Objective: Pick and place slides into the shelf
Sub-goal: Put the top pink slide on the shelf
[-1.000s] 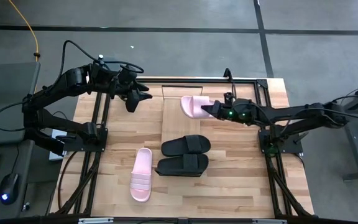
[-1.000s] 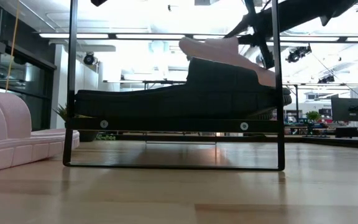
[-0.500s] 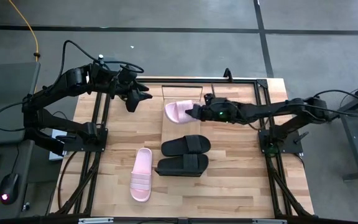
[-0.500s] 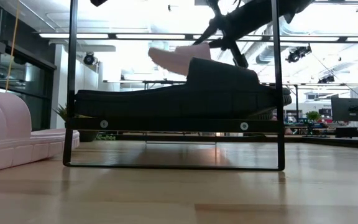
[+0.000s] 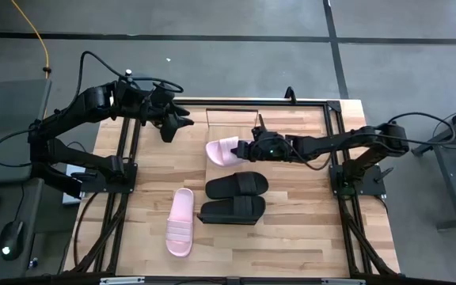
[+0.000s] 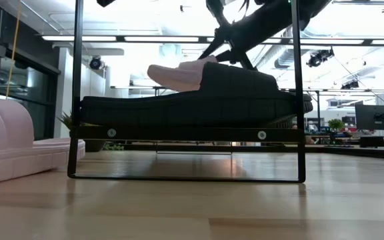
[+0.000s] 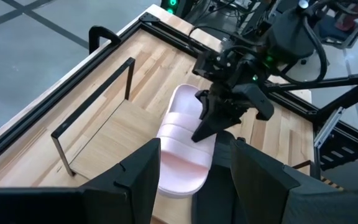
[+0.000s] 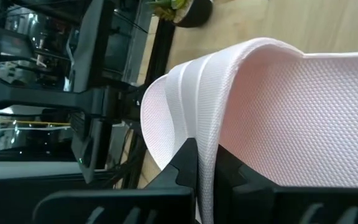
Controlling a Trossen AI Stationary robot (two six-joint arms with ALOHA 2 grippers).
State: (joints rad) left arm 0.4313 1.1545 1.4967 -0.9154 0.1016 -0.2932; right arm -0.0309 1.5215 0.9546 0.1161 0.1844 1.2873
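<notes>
Over the middle of the table, the right gripper [image 5: 253, 148] is clamped shut on the strap of a pale pink slide [image 5: 223, 150]. The right wrist view shows both fingers pinching the edge of that strap [image 8: 197, 155]. In the high view this slide lies over the light-wood board of the shelf [image 5: 218, 168], near the board's far end. In the low view the pink slide [image 6: 179, 75] shows just above a black slide, with the right arm coming down to it from above; whether its sole touches the board cannot be told.

Two black slides lie side by side: the first black slide [image 5: 237, 184] is on the shelf board just in front of the held pink slide, and the second black slide [image 5: 233, 210] lies beside it toward the near edge. The second pink slide [image 5: 180, 222] lies flat on the tabletop [image 5: 291, 237], left of the black pair.

The left gripper [image 5: 172, 123] hangs over the far left part of the table, fingers spread apart and holding nothing. In the left wrist view its two dark fingers [image 7: 143, 180] frame the held pink slide [image 7: 182, 149] and the right gripper [image 7: 207, 127].
</notes>
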